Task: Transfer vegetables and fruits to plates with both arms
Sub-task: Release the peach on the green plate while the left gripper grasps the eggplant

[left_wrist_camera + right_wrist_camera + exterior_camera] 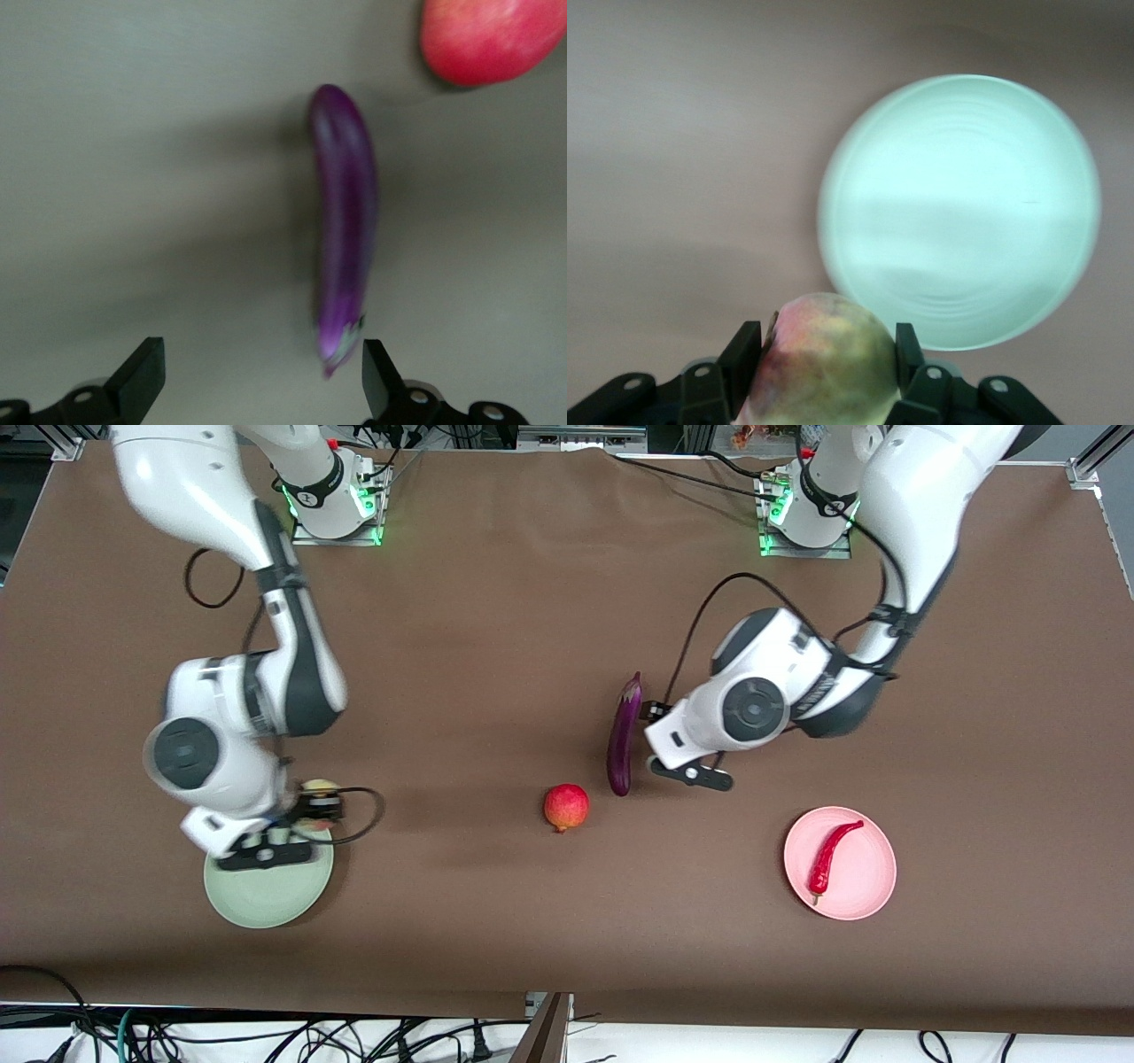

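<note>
1. The right gripper (826,367) carries the peach (824,363), clenched between both fingers, at the edge of the mint green plate (266,895).
2. The left gripper (263,376), jaws spread wide and empty, hovers over the eggplant (623,735), which lies on the table beside the pomegranate-like fruit (566,807).
3. Glossy and likely slippery, the eggplant looks best gripped mid-length.
4. The chili pepper (830,856) already rests on the pink plate (873,886).
</note>
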Robot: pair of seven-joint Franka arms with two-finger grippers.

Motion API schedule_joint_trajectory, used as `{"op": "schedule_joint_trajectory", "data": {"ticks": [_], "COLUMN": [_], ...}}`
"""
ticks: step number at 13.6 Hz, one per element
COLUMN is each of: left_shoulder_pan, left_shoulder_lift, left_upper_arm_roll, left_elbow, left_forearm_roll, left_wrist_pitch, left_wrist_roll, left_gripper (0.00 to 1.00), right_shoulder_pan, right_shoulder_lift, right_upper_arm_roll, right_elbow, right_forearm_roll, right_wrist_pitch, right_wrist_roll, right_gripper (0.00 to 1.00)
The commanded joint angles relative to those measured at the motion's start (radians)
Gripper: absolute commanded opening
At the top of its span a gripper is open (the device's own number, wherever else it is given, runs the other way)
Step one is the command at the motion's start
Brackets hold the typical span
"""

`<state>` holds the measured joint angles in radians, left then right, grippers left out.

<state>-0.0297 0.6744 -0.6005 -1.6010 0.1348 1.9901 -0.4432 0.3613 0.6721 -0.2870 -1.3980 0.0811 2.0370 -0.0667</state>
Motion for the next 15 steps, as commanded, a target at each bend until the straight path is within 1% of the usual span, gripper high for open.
{"op": "schedule_joint_trajectory", "data": {"ticks": [1, 2, 3, 4, 5, 6, 7, 8, 9, 10, 11, 12, 14, 15], "left_shoulder_pan": [-0.036, -0.059, -0.087, -0.125, -0.156, -0.170, -0.170, -0.167, -0.159, -0.154, -0.145, -0.124, -0.067, -0.027], "left_shoulder_lift": [0.016, 0.036, 0.043, 0.045, 0.053, 0.054, 0.054, 0.053, 0.045, 0.033, 0.021, -0.001, -0.064, -0.091], "left_upper_arm_roll": [0.008, 0.013, 0.039, 0.074, 0.102, 0.114, 0.114, 0.114, 0.114, 0.114, 0.114, 0.114, 0.114, 0.116], "left_elbow": [-0.134, -0.170, -0.195, -0.206, -0.205, -0.201, -0.200, -0.200, -0.200, -0.200, -0.195, -0.186, -0.151, -0.119], "left_forearm_roll": [-0.006, -0.004, 0.017, 0.060, 0.084, 0.088, 0.088, 0.088, 0.089, 0.089, 0.089, 0.089, 0.091, 0.091], "left_wrist_pitch": [0.252, 0.348, 0.414, 0.442, 0.447, 0.447, 0.447, 0.444, 0.434, 0.427, 0.397, 0.353, 0.246, 0.180], "left_wrist_roll": [-0.092, -0.110, -0.124, -0.130, -0.140, -0.150, -0.161, -0.161, -0.158, -0.155, -0.155, -0.152, -0.109, -0.044], "left_gripper": [0.97, 0.95, 0.93, 0.84, 0.72, 0.50, 0.30, 0.16, 0.07, 0.02, 0.02, 0.02, 0.02, 0.06], "right_shoulder_pan": [-0.079, -0.096, -0.110, -0.117, -0.120, -0.122, -0.124, -0.131, -0.133, -0.136, -0.146, -0.154, -0.160, -0.154], "right_shoulder_lift": [0.035, 0.052, 0.072, 0.092, 0.109, 0.119, 0.129, 0.138, 0.148, 0.162, 0.167, 0.165, 0.135, 0.101], "right_upper_arm_roll": [0.009, 0.009, 0.009, 0.012, 0.014, 0.014, 0.014, 0.014, 0.014, 0.015, 0.015, 0.019, 0.061, 0.081], "right_elbow": [-0.006, -0.006, -0.006, -0.006, -0.007, -0.010, -0.012, -0.013, -0.013, -0.013, -0.013, -0.012, -0.009, -0.006], "right_forearm_roll": [0.005, 0.006, 0.009, 0.009, 0.009, 0.009, 0.009, 0.012, 0.020, 0.025, 0.026, 0.028, 0.057, 0.075], "right_wrist_pitch": [0.056, 0.110, 0.162, 0.202, 0.239, 0.268, 0.288, 0.307, 0.324, 0.351, 0.380, 0.390, 0.368, 0.326], "right_wrist_roll": [-0.125, -0.164, -0.177, -0.179, -0.179, -0.179, -0.179, -0.180, -0.191, -0.209, -0.234, -0.238, -0.240, -0.237], "right_gripper": [0.23, 0.23, 0.23, 0.23, 0.23, 0.24, 0.24, 0.24, 0.25, 0.35, 0.79, 1.00, 1.00, 1.00]}}
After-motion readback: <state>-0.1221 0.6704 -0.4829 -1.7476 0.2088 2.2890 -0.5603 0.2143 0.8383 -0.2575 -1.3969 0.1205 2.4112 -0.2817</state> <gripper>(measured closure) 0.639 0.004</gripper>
